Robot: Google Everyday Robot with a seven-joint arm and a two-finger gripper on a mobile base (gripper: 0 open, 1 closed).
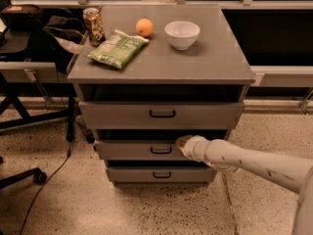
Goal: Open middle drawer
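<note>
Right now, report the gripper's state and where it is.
Gripper: at the top edge of the middle drawer, just right of its handle; closed.
</note>
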